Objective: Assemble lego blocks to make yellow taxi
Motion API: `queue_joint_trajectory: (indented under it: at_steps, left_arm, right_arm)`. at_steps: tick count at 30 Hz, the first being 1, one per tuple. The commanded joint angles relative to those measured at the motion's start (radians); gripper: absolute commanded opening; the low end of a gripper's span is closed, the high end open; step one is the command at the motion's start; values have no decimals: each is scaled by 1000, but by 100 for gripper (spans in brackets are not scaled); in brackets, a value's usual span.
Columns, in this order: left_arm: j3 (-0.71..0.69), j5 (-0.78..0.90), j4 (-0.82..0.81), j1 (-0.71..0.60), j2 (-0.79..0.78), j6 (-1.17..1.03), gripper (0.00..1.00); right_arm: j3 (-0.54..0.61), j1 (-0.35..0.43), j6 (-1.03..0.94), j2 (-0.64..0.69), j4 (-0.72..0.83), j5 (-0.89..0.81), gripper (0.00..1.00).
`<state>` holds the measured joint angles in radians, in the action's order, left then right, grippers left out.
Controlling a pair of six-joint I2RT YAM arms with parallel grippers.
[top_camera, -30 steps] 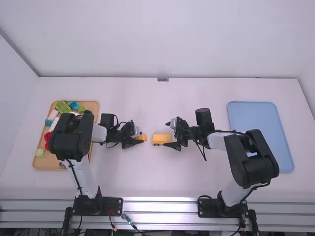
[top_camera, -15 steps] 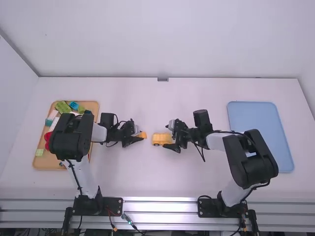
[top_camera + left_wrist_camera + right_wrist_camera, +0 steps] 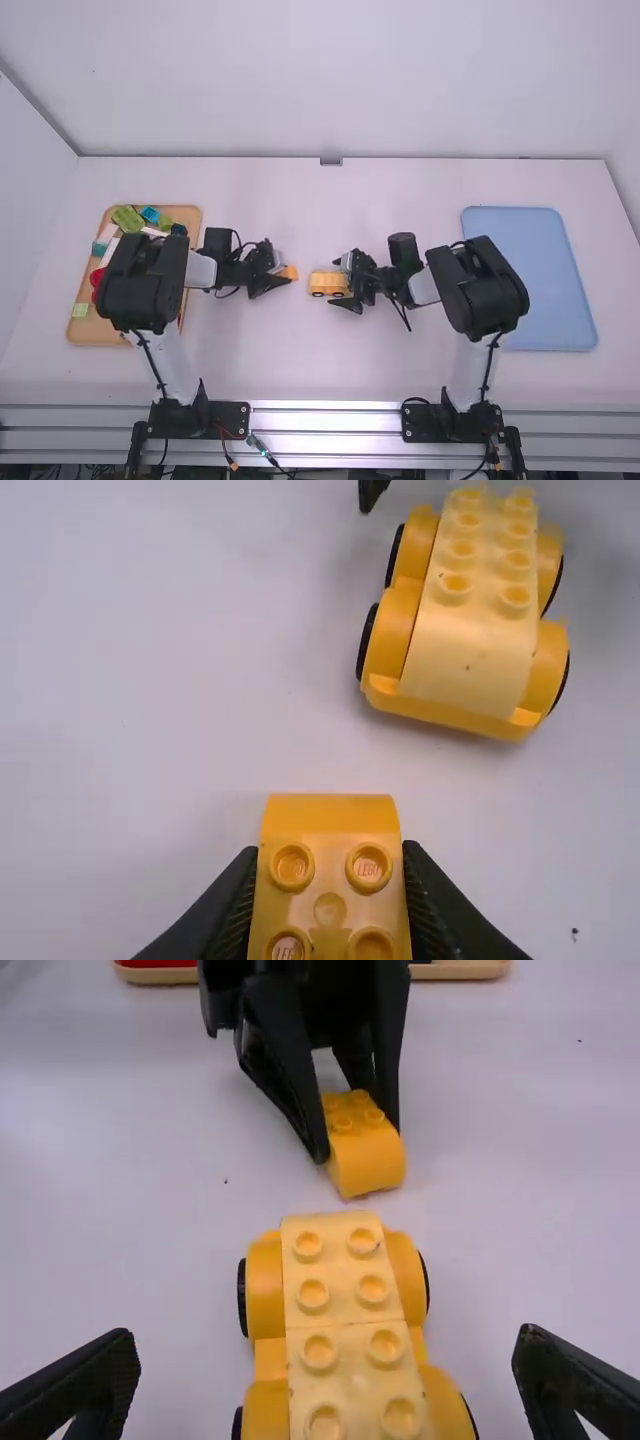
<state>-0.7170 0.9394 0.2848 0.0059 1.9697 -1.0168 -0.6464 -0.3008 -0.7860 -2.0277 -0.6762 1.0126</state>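
My left gripper [image 3: 275,279] is low over the table, left of the middle, holding an orange-yellow curved block [image 3: 289,273]. In the left wrist view, my left gripper [image 3: 330,900] is shut on that block [image 3: 331,815], one finger against each side. The yellow car body [image 3: 328,284] stands on its black wheels just right of it, a small gap between them. My right gripper [image 3: 346,281] is at the car's right end. In the right wrist view, my right gripper [image 3: 325,1370] is open, its fingers apart on both sides of the studded car body [image 3: 345,1325], not touching it.
An orange tray [image 3: 90,333] with several coloured blocks lies at the left, partly under the left arm. A blue tray [image 3: 535,270] lies at the right, beside the right arm. Bare table lies beyond the car.
My right gripper has moved down toward the table, closer around the car, and its arm has folded inward. The left gripper and the car have stayed nearly still.
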Motion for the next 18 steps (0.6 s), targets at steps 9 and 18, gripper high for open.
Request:
queue_joint_trajectory:
  at_steps: [9,18]
  left_arm:
    - [4,-100,-63,-85,-108,4,18]
    - [4,-84,-100,-86,-175,33,14]
  right_arm:
    - [-76,-5,-3,-148,-46,80,99]
    - [-110,0,-3,-192,-42,87,84]
